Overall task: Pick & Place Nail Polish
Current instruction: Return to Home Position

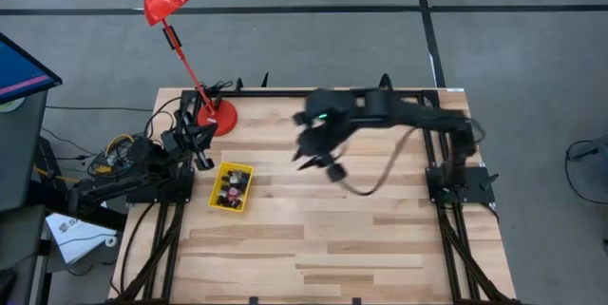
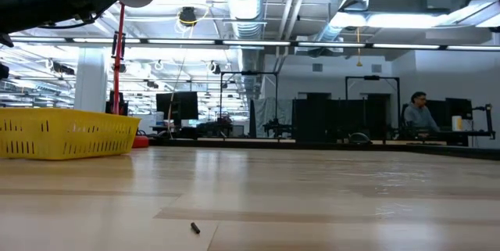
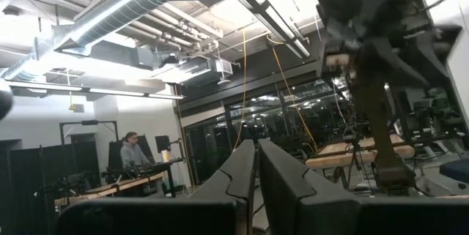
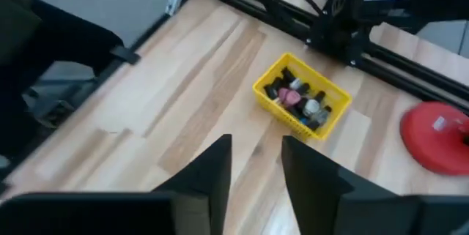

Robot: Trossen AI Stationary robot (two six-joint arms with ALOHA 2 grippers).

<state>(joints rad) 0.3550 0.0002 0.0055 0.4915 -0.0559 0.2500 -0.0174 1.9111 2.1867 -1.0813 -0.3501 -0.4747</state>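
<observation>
The nail polish (image 4: 297, 97) is several tiny bottles lying in a small yellow basket (image 4: 302, 103), which stands on the wooden table at the left (image 1: 232, 186). My right gripper (image 4: 256, 162) hangs high above the table's middle (image 1: 318, 162), well to the right of the basket. Its fingers are open, with only bare table showing between them. My left gripper (image 3: 256, 169) waits at the table's left edge (image 1: 202, 158), just beyond the basket, shut and pointing upward into the room.
A red desk lamp stands on its round base (image 1: 220, 117) at the far left of the table, close behind the basket. A small dark bit (image 2: 194, 227) lies on the boards near the front. Black frame rails (image 4: 410, 66) run along the table's sides.
</observation>
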